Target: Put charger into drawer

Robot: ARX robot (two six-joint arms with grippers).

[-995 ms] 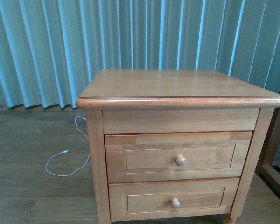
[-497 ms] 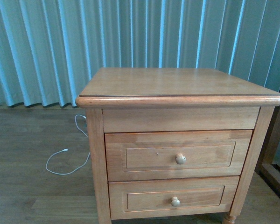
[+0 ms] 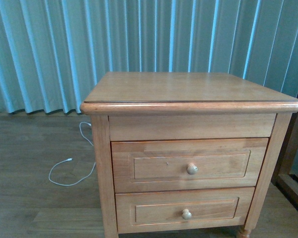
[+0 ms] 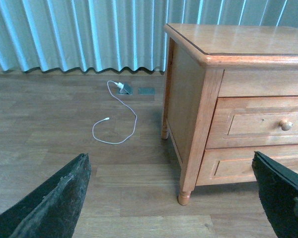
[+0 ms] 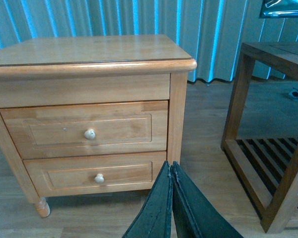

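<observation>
The drawer [image 3: 154, 167], the taller upper one of a light-brown nightstand, is closed, its round knob [image 3: 192, 169] facing me. It also shows as the drawer [image 4: 260, 124] in the left wrist view and the drawer [image 5: 114, 130] in the right wrist view. The charger is plugged into the floor socket, in view in the left wrist view. My left gripper [image 4: 169, 198] is open with only wooden floor between its dark fingers [image 4: 54, 198], off the nightstand's left front corner. My right gripper [image 5: 171, 165] is shut on nothing, low in front of the nightstand's right front leg. Neither arm shows in the front view.
The shorter lower drawer [image 3: 186, 211] is closed too. A thin white cable [image 3: 69, 173] loops over the floor left of the nightstand, running to a floor socket [image 4: 124, 89]. A dark wooden slatted stand [image 5: 268, 163] stands close on the right. Blue curtains [image 3: 49, 49] hang behind.
The nightstand sits very slightly higher in the front view than a second ago. Both drawers stay closed and nothing else differs.
</observation>
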